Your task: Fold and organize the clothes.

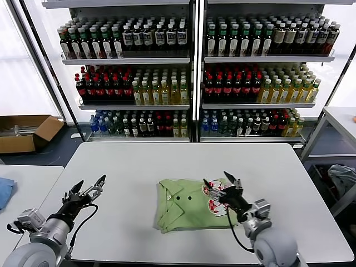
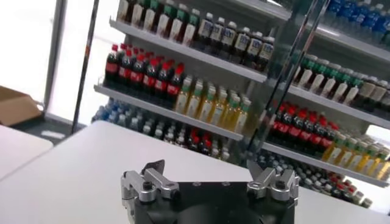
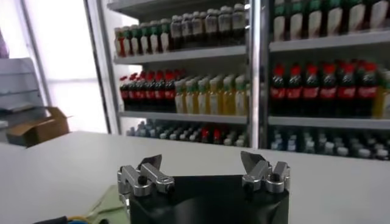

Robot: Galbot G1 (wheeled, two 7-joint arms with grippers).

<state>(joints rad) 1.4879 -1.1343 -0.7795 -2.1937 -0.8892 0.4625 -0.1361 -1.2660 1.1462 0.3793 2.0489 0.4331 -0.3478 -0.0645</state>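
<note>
One green polo shirt (image 1: 192, 203) lay folded at lower centre on the counter (image 1: 167, 161); left gripper (image 1: 89, 187) and right gripper (image 1: 221, 184) spread, risk: right fingers snagging and unfolding fabric.

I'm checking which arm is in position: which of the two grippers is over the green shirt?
The right gripper: it hangs open over the polo shirt's checkered end. The left gripper, also open, is over bare table.

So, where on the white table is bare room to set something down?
The white table is bare behind the folded light green polo shirt, and between it and the open left gripper. It is crowded at the shirt's right edge, under the open right gripper.
</note>
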